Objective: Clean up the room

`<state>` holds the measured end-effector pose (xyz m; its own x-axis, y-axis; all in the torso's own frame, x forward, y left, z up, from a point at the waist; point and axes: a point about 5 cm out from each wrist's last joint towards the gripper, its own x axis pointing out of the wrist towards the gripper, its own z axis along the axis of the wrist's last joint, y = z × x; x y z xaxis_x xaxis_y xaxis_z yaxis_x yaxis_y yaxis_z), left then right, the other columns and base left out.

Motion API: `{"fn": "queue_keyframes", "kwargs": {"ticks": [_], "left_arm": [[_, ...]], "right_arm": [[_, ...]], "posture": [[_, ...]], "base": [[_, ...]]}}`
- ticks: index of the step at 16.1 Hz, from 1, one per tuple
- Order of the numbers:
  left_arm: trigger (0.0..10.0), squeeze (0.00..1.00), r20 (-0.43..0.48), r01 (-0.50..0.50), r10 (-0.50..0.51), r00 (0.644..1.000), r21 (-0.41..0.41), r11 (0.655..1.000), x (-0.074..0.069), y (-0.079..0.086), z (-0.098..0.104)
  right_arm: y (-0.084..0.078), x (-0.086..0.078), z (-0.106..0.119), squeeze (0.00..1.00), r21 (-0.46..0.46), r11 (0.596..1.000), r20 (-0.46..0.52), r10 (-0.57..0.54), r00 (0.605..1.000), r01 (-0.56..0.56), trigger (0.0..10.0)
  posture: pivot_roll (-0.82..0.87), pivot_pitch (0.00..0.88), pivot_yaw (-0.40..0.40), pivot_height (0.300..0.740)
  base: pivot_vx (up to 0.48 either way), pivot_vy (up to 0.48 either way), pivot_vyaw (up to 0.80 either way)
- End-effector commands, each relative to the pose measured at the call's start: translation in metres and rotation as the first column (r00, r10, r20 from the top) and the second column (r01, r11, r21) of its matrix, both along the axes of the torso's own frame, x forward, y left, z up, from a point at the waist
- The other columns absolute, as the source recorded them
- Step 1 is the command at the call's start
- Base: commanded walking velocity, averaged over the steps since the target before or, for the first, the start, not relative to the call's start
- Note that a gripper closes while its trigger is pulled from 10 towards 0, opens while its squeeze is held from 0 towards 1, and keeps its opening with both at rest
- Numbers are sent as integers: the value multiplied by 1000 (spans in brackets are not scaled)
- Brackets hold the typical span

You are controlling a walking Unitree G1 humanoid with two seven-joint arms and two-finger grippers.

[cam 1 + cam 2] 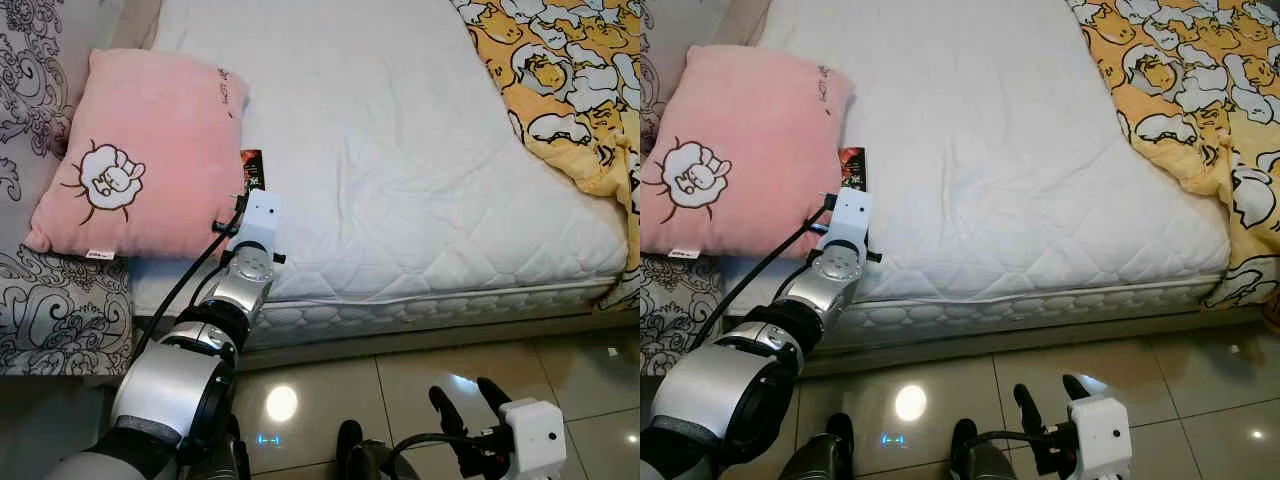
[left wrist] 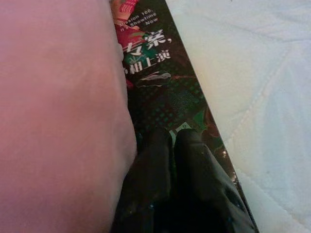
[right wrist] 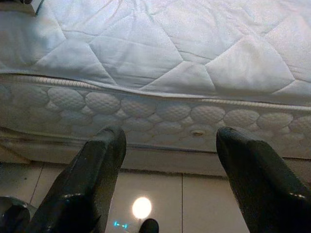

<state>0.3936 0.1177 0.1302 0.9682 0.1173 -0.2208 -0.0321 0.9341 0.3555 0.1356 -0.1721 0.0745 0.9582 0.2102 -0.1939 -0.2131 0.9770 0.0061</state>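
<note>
A flat dark printed card [image 2: 165, 82] with red and white lettering lies on the white mattress [image 1: 400, 150], its one edge tucked against a pink pillow [image 1: 140, 160] that bears a sheep drawing. My left arm reaches up from the floor to the bed's near side. My left gripper [image 2: 172, 138] is shut, its two black fingers pressed together and resting on top of the card beside the pillow. My right gripper [image 3: 170, 136] hangs low over the tiled floor, open and holding nothing, facing the mattress side.
A yellow cartoon-print duvet [image 1: 570, 80] is bunched over the bed's right side and corner. Grey patterned fabric [image 1: 50, 310] lies left of the pillow. Glossy floor tiles [image 1: 450, 370] run along the bed's front edge.
</note>
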Motion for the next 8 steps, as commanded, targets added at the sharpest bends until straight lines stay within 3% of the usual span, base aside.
{"fn": "queue_keyframes", "kwargs": {"ticks": [1,3,4,8], "left_arm": [[10000,0,-109,78,-83,991,-55,995,-7,-14,-17],[10000,0,-99,187,-194,976,-83,979,-8,-32,-14],[10000,0,-77,276,-286,955,-119,954,-8,-47,-9],[10000,0,-50,461,-463,885,-52,886,-13,-75,-4]], "right_arm": [[-4,-6,-2,0,-16,1000,-30,-8,1000,8,10000],[-5,-6,-3,0,-21,1000,-34,-10,999,9,10000],[-5,-7,-4,0,-23,1000,-39,-13,999,12,10000],[-5,-9,-6,0,-28,999,-48,-17,999,15,10000]], "posture": [[-142,345,-101,740],[-147,341,-99,740],[-147,339,-97,740],[-142,334,-92,740]], "base": [[0,0,0],[0,0,0],[0,0,0],[0,0,0]]}}
